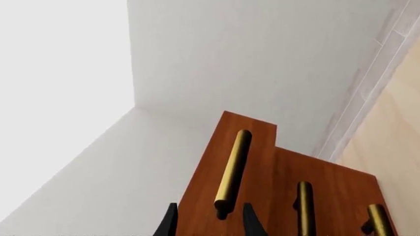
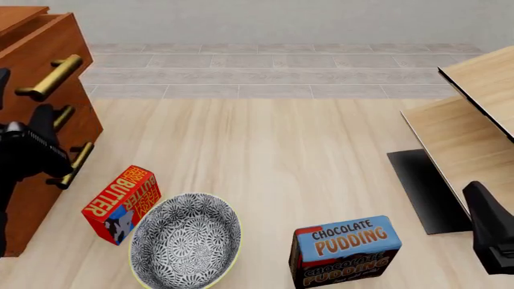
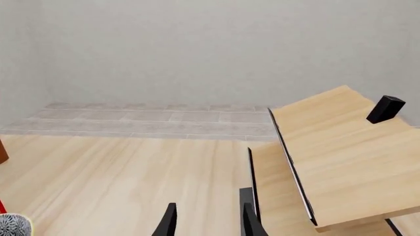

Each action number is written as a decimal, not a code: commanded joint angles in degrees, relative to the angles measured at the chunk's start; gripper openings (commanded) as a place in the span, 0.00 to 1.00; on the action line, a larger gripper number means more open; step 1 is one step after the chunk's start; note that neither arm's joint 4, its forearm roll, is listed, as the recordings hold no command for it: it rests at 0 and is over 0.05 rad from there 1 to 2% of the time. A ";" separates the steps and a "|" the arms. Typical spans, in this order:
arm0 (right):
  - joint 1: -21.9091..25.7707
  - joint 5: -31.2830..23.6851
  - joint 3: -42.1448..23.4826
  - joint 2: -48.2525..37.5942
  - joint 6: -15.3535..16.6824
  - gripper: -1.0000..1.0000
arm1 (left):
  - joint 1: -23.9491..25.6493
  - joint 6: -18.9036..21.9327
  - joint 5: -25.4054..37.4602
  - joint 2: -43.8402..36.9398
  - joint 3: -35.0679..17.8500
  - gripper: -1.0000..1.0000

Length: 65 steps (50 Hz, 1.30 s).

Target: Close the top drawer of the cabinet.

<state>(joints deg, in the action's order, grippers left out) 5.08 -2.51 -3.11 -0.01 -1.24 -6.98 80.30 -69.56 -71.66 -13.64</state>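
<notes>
The top drawer [image 2: 36, 45] stands pulled out from the cabinet [image 2: 48, 162] at the far left of the front view, its front proud of the two lower drawers, and its brass handle [image 2: 52, 77] juts toward the middle of the scene. In the left wrist view that same handle [image 1: 234, 167] lies straight ahead between the two dark fingertips of the left tool [image 1: 210, 223], whose jaws are parted with nothing held; the lower end of the bar sits just in the gap between them. Whether the fingertips touch the drawer front I cannot tell. To do this step well, I judge the push should go square onto the flat wood or the bar, along the drawer's slide, not at an angle that would skew it. Keeping the jaws clear of the middle handle [image 1: 304, 206] matters too. The right tool [image 3: 208, 221] is likewise parted and grasping nothing, pointed at the pale wooden furniture [image 3: 341, 147] well away from the cabinet. On the tabletop [image 2: 305, 156] a butter box [image 2: 120, 203], a patterned bowl [image 2: 186, 241] and a chocolate pudding box [image 2: 345, 250] lie apart from the drawer's path.
</notes>
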 commanded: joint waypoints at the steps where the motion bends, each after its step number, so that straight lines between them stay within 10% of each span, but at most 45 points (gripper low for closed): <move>1: -0.09 0.02 -0.01 0.00 -0.12 1.00 | -2.15 0.12 -0.33 0.39 0.27 1.00; 65: -0.08 0.14 0.33 0.00 0.21 1.00 | -7.59 -1.08 -0.33 -1.28 -2.62 1.00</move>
<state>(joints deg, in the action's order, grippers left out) 5.00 -2.40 -2.80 -0.01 -1.07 -12.93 79.33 -69.45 -72.98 -15.42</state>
